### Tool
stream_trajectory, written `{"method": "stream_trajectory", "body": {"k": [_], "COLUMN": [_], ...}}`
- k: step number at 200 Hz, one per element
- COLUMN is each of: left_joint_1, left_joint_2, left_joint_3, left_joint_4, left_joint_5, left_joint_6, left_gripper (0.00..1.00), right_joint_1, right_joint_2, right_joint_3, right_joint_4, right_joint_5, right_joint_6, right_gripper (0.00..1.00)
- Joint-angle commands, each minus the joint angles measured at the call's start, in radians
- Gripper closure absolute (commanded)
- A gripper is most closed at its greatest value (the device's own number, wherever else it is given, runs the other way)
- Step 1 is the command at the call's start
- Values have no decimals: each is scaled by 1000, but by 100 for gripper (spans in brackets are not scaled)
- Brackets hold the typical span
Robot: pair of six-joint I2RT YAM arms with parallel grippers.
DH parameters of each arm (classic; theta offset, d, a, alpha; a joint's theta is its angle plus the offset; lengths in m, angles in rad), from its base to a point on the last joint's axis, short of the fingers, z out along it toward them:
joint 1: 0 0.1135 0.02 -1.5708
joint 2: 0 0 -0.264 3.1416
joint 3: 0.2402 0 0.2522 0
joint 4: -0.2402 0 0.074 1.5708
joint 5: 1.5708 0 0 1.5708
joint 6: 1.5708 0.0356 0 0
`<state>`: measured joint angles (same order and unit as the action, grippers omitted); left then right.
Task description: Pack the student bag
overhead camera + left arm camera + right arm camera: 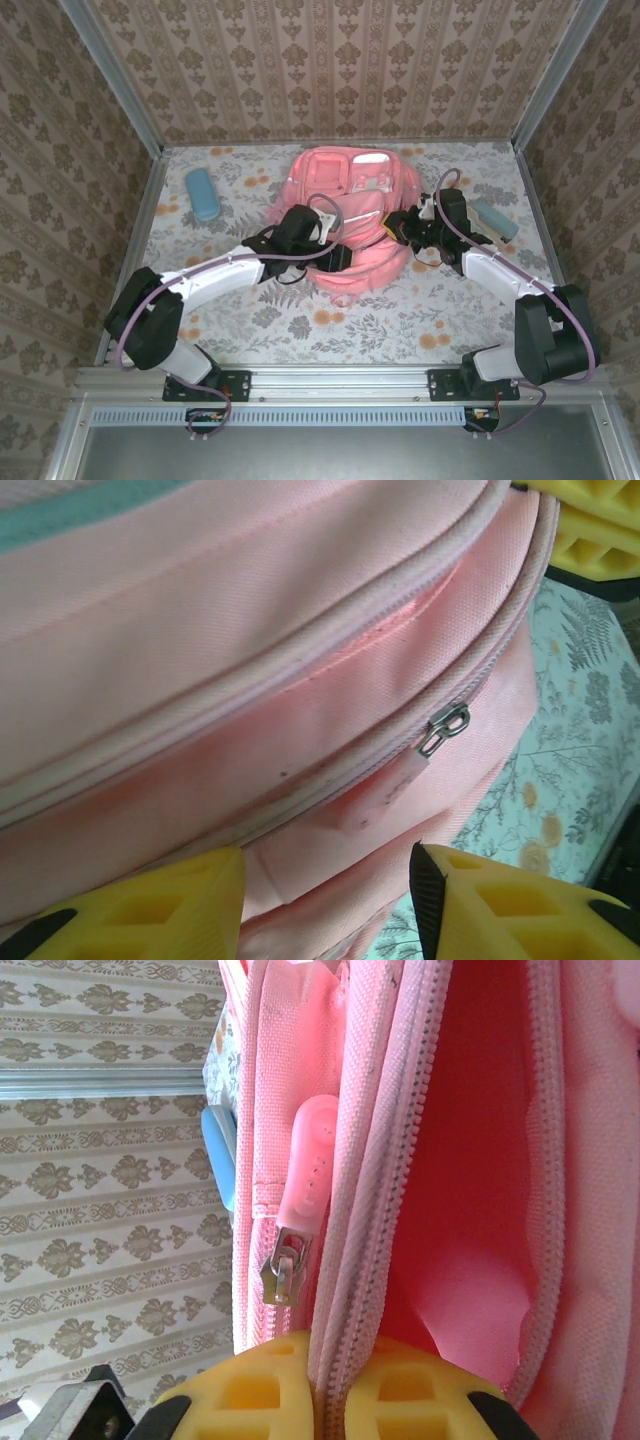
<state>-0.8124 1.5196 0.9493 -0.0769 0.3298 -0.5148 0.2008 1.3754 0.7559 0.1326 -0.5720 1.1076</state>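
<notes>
Table point(330, 320) with floral cloth, patterned walls on three sides. Student bag point(345, 180), pink, lies flat at the middle of the table toward the far side, between the two grippers, with its main compartment gaping at the near end.

Left arm point(210, 275) reaches in from the left and right arm point(500, 275) from the right, both ending at the bag's near end.

Left gripper point(325, 880) is over the middle of the bag's near part. Its yellow fingers point(150, 910) stand apart with a clear gap and hold nothing; pink fabric and the zip line sit just past the tips.

Right gripper point(320, 1380) is at the bag's right edge. Its yellow pads point(250, 1390) are pressed together on the zip-edged rim of the opening, so bag fabric is pinched between them. The darker pink lining shows beside the held rim.

Blue case point(203, 193) lies on the table left of the bag, well apart from it. Teal case point(495, 220) lies right of the bag, partly hidden behind the right arm.

Small parts: in the left wrist view, metal zip slider point(445, 728) with a pale pink pull tab point(385, 785) hangs just above the finger gap, untouched. In the right wrist view, second slider point(280, 1270) with a pink rubber tab point(310, 1160) sits just left of the pinched rim, free.
</notes>
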Motion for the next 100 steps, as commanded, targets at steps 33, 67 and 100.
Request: {"method": "stream_trajectory", "body": {"k": [33,67,100], "left_joint_1": [-21,-19,-25], "left_joint_2": [63,75,57], "left_joint_3": [32,36,19], "left_joint_4": [73,109,129], "left_joint_5": [25,67,97], "left_joint_6": [-60,-71,-73], "left_gripper": [52,57,68], "right_joint_1": [19,22,24], "right_joint_2": [-4,2,8], "right_joint_3": [20,20,23], "right_joint_4": [99,102,102], "right_joint_5": [-51,-51,-48], "right_joint_6": [17,19,19], "right_gripper": [98,98,98]}}
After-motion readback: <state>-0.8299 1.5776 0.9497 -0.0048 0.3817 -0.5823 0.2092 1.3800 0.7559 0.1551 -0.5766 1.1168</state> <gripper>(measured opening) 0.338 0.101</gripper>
